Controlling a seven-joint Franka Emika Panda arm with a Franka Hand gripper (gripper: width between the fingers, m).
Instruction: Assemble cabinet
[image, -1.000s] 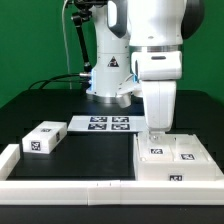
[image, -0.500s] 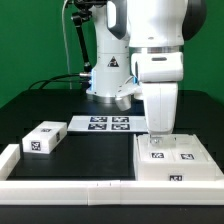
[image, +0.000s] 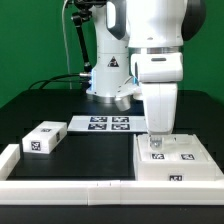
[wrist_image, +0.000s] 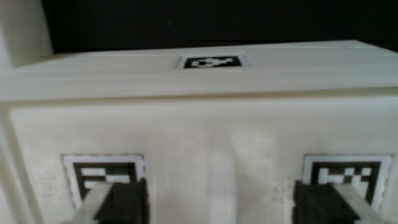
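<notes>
The cabinet (image: 176, 162) is a large white box with square marker tags on its top, at the exterior view's right front. My gripper (image: 157, 136) hangs straight down over its top, near the far left tag. In the wrist view the cabinet's tagged white surface (wrist_image: 214, 110) fills the picture. My gripper (wrist_image: 226, 202) is open there, with its dark fingers (wrist_image: 116, 203) wide apart and a thin upright white part between them. I cannot tell whether the fingertips touch the cabinet. A small white drawer block (image: 43, 138) with tags lies on the black table at the exterior view's left.
The marker board (image: 105, 124) lies flat at the middle back, in front of the arm's base (image: 108, 82). A low white border rail (image: 60, 186) runs along the front and left edges. Cables hang behind the arm.
The gripper seems to have sunk very slightly toward the cabinet's top. The block and the cabinet have not moved.
</notes>
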